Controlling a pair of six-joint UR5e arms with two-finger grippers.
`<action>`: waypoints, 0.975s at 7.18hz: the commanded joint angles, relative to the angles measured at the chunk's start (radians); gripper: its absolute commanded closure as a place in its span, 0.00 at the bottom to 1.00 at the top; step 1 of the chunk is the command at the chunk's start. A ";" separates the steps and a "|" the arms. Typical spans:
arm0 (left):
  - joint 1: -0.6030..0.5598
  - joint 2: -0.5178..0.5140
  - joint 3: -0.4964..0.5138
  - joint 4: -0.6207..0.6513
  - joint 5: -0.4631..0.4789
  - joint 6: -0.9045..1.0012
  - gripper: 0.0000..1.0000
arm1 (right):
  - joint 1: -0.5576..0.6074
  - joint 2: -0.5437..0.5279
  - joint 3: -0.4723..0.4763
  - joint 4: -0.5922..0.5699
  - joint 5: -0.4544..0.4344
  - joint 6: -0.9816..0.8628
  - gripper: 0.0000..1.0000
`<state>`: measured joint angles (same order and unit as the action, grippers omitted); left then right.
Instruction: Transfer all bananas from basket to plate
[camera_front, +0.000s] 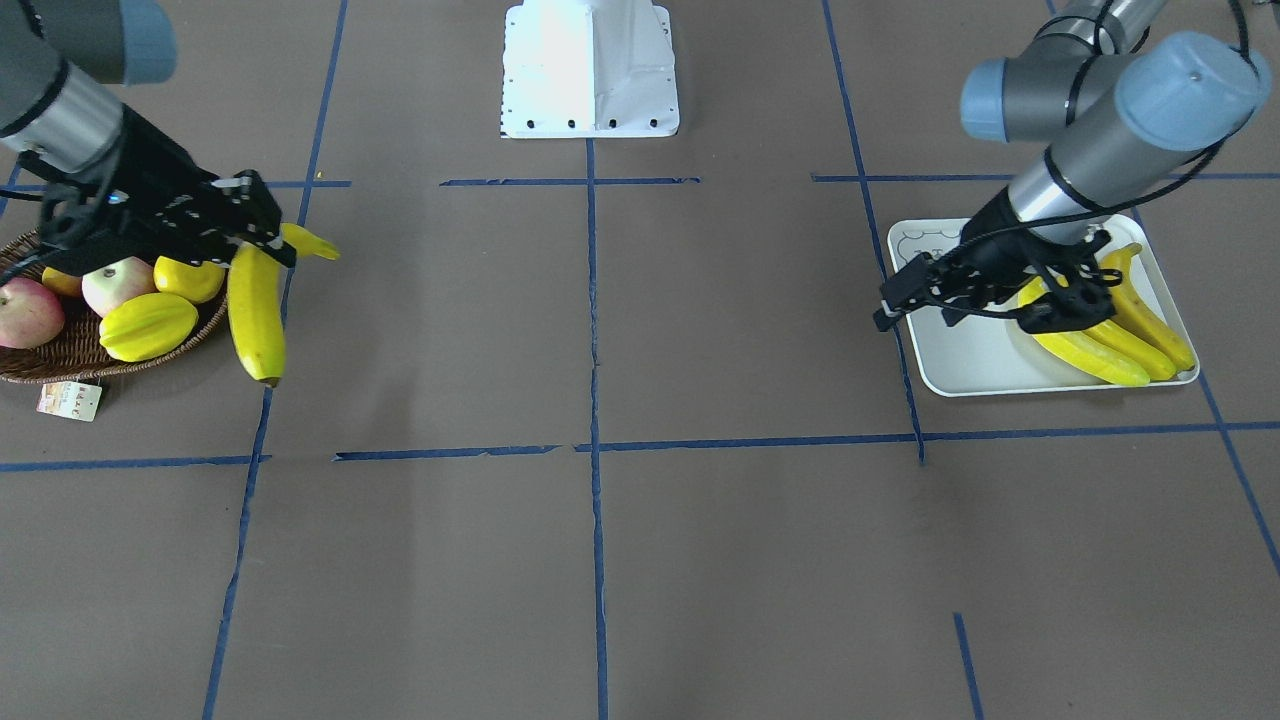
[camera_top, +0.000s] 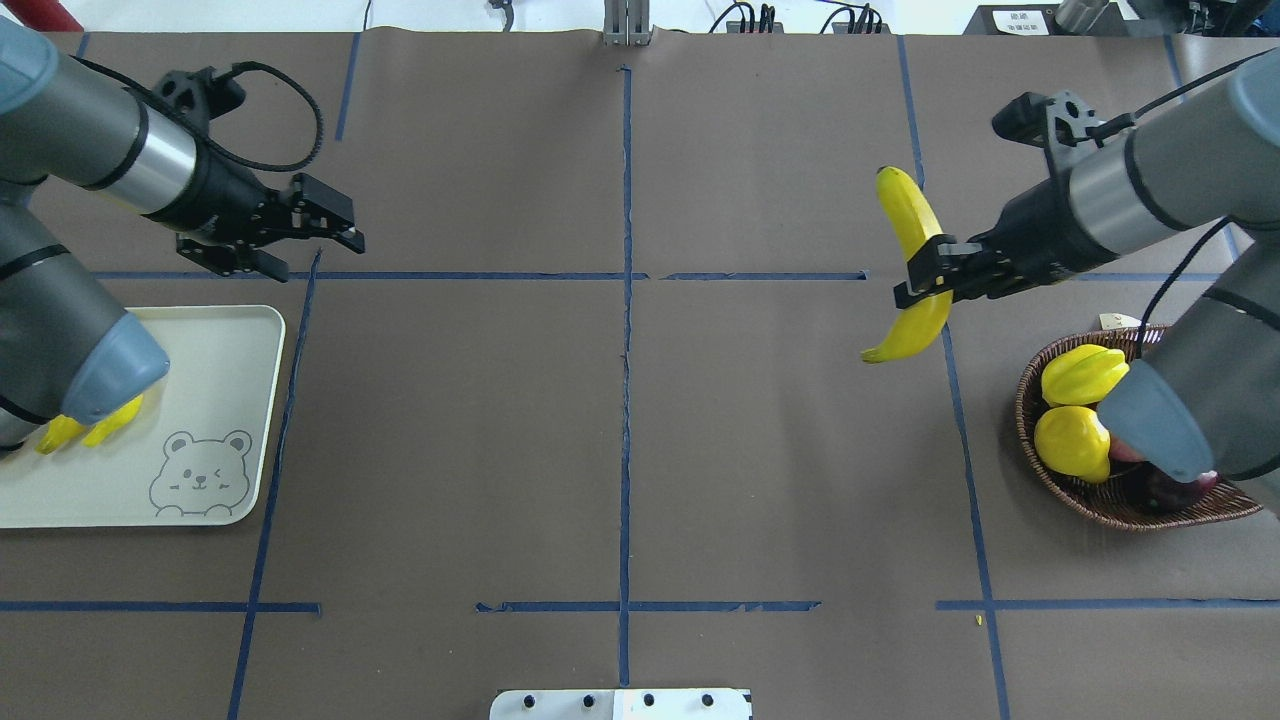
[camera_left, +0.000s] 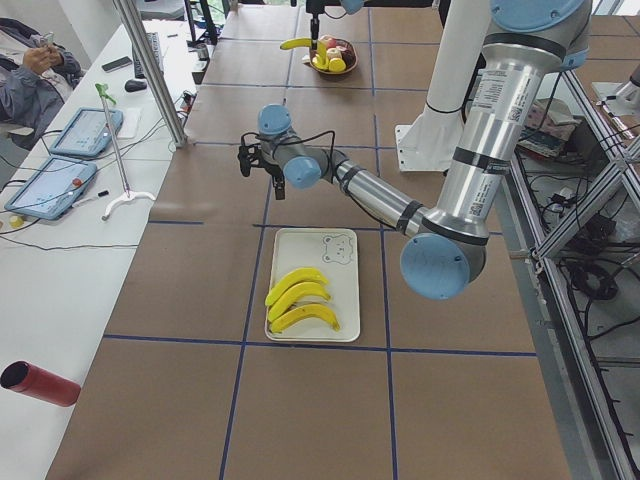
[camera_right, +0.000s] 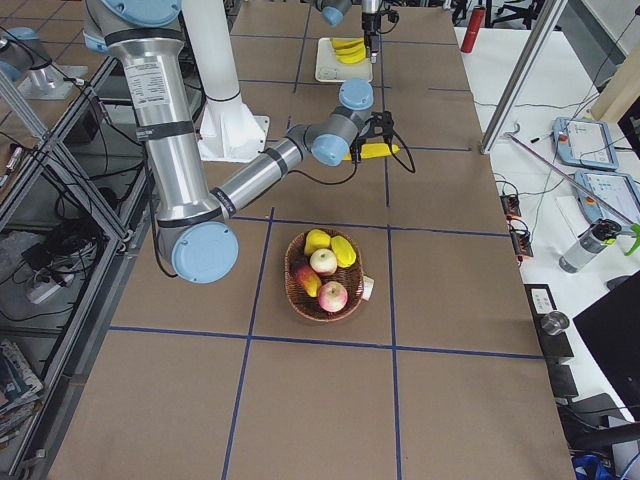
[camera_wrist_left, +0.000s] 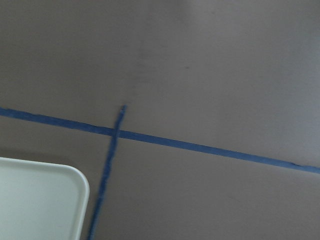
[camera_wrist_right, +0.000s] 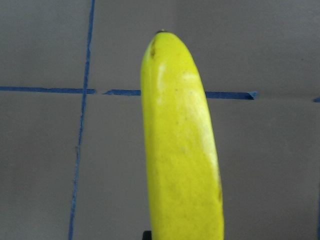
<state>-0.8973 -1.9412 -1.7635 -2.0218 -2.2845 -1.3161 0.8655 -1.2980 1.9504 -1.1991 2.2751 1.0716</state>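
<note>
A robotics lab: table taped into a blue grid, teach pendants on a side bench.

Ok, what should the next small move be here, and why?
Probably the right claw should carry its banana toward the middle of the table. It grips the banana clear of the basket, while the tray, holding three bananas, lies at the far end beside the left claw, which looks open and empty, likely for a hand-over.

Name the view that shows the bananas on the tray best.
Exterior left: all three bananas lie unobstructed on the tray. Front-facing: the left arm covers part of them. Overhead: only tips show. Exterior right: far and small. Wrist views: none.
</note>
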 joint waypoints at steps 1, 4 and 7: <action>0.064 -0.074 0.022 -0.176 0.005 -0.165 0.00 | -0.147 0.159 -0.046 0.001 -0.162 0.161 0.90; 0.104 -0.197 0.057 -0.219 0.008 -0.376 0.00 | -0.279 0.252 -0.076 0.047 -0.331 0.292 0.90; 0.121 -0.275 0.104 -0.221 0.010 -0.420 0.00 | -0.371 0.276 -0.102 0.138 -0.446 0.346 0.90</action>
<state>-0.7835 -2.1907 -1.6747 -2.2421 -2.2752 -1.7179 0.5258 -1.0399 1.8555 -1.0784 1.8660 1.4052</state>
